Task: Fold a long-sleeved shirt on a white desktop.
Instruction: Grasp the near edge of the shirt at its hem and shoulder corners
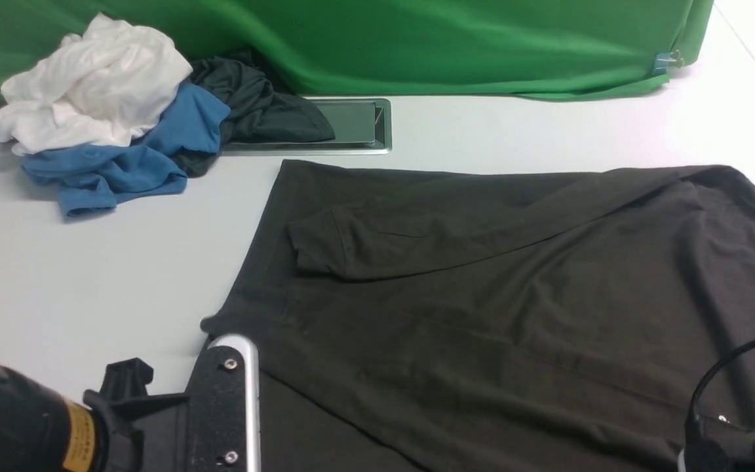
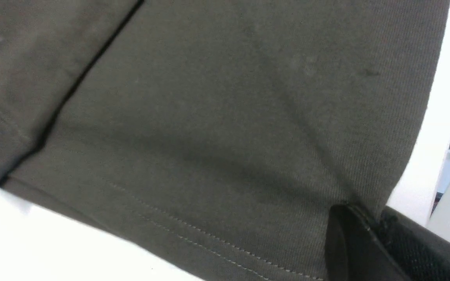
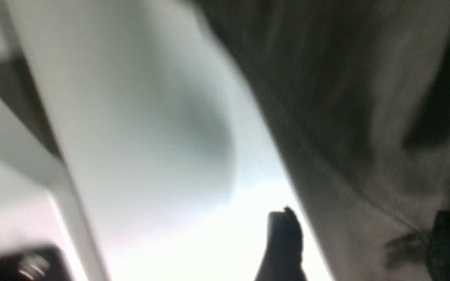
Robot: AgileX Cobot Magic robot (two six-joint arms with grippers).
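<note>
Left wrist view: gripper [image 2: 377,218] pressed together at shirt [image 2: 229,117] edge. Right gripper [image 3: 358,230] spread. Front view: bare desktop [image 1: 613,131], nine o'clock.

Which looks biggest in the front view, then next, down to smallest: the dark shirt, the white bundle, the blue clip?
1. Dark shirt
2. White bundle
3. Blue clip, by far the smallest

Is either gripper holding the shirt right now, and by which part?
The left gripper is closed on the shirt at its edge, near a stitched corner. The right gripper is open and holds nothing.
</note>
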